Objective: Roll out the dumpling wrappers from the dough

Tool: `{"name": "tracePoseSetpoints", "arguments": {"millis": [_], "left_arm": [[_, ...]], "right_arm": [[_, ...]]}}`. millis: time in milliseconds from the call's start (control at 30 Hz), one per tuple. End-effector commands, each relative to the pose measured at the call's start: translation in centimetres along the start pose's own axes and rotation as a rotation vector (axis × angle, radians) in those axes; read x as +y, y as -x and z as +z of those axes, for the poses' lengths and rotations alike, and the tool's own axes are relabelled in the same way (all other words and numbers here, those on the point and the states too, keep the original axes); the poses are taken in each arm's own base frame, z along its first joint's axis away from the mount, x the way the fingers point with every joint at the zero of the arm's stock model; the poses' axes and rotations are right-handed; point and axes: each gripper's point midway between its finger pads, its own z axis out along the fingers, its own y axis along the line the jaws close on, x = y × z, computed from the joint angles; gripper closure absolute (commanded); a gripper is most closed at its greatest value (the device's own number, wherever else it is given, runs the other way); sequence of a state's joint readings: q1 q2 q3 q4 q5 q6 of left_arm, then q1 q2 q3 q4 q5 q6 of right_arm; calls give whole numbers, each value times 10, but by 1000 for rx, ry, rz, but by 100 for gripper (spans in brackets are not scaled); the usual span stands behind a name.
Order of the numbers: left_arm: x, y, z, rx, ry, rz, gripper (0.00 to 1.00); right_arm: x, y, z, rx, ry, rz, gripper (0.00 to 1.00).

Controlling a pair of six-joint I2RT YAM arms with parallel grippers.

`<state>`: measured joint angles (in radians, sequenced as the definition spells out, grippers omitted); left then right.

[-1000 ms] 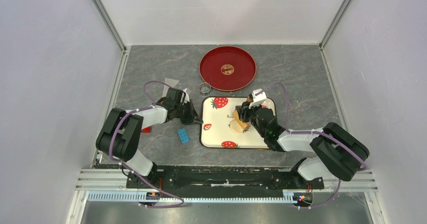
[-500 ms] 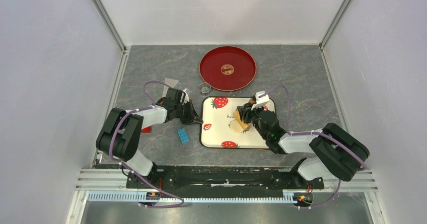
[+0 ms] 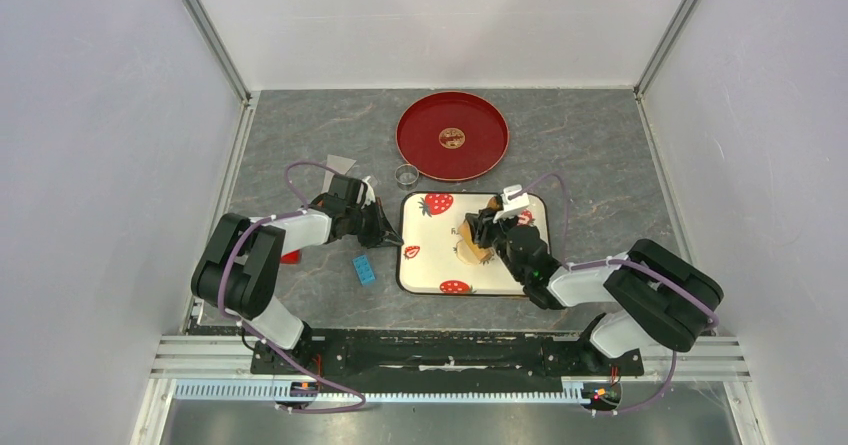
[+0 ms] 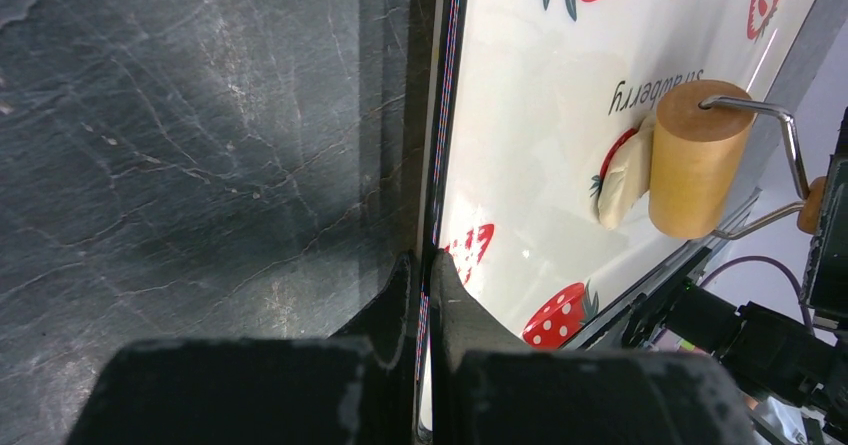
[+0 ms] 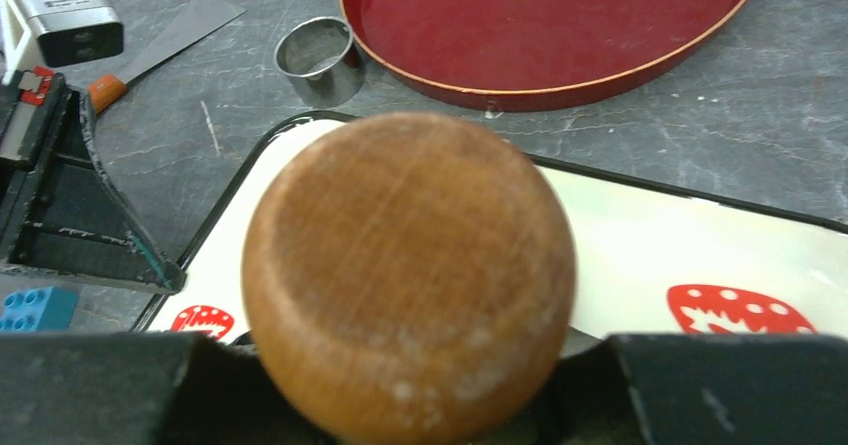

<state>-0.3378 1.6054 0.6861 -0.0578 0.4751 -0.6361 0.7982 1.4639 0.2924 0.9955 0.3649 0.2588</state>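
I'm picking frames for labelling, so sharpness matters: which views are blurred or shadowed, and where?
Right wrist: the wooden handle fills the centre, out of focus; the red tray and metal ring behind are sharper. Left wrist: a shadow darkens the table beside the strawberry tray; the roller is crisp. Top external: evenly lit, sharp.

1. From above, roller (image 3: 482,247) and right gripper (image 3: 487,227) cover most of the dough (image 3: 464,255).
2. Left wrist view: the roller hides part of the dough; the tray (image 4: 540,115) runs off the top edge.
3. Right wrist view: the blurred handle (image 5: 408,275) blocks dough and roller; the top edge cuts the plate (image 5: 560,25), the left edge the brick (image 5: 28,308).
4. From above, the plate's emblem (image 3: 452,137) is too small to read.
5. A red thing (image 3: 290,257) lies half under the left arm (image 3: 300,227), unidentifiable.
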Motion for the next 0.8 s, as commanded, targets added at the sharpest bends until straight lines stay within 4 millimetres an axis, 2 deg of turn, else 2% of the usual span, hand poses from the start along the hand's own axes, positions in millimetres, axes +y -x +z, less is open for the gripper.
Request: {"name": "tracePoseSetpoints", "arguments": {"millis": [0, 133, 300, 533, 767], "left_arm": [[60, -26, 8, 41, 233, -70, 98], [61, -27, 8, 45, 234, -73, 98], [62, -27, 8, 44, 234, -78, 98], [63, -27, 9, 46, 230, -81, 98], [63, -28, 9, 48, 230, -84, 98]], "right_arm": [[-33, -90, -30, 310, -88, -128, 100], [-43, -100, -36, 349, -139, -114, 100], [-54, -105, -40, 364, -183, -99, 100], [-84, -102, -54, 348, -277, -77, 100], [-95, -100, -57, 345, -319, -106, 100]]}}
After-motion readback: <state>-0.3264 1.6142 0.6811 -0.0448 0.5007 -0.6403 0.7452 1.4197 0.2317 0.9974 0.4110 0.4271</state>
